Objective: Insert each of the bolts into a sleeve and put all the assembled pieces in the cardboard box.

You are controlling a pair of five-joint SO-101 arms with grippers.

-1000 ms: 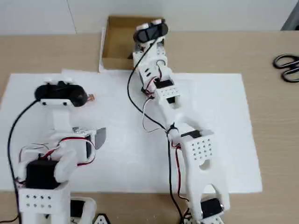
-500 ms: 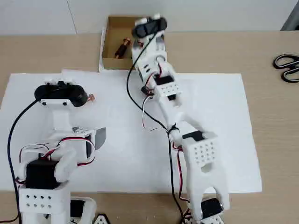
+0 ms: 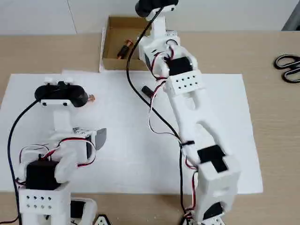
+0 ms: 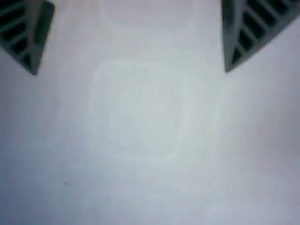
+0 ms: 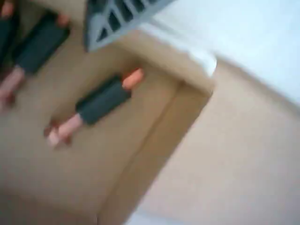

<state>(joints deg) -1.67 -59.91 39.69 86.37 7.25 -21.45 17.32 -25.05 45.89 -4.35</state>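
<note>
The cardboard box (image 3: 108, 62) stands at the far edge of the white sheet. My right gripper (image 3: 140, 47) hangs over its right side, open, and one grey finger (image 5: 117, 21) shows above the box floor with nothing in it. Inside lie assembled pieces, each a black sleeve with a copper bolt through it: one (image 5: 101, 101) in the middle of the floor, another (image 5: 40, 42) beside it. From above one piece (image 3: 124, 49) shows. My left gripper (image 4: 130, 69) is open just over bare white paper at the near left.
The white sheet (image 3: 117, 159) covers most of the wooden table. Scissors (image 3: 288, 65) lie at the far right edge. A small copper-coloured bit (image 3: 91, 98) shows beside the left arm's wrist camera. The right arm (image 3: 187, 93) stretches diagonally across the sheet's middle.
The right arm has stretched farther over the box and its wrist has risen. An assembled piece now lies uncovered in the box. The left arm has kept still.
</note>
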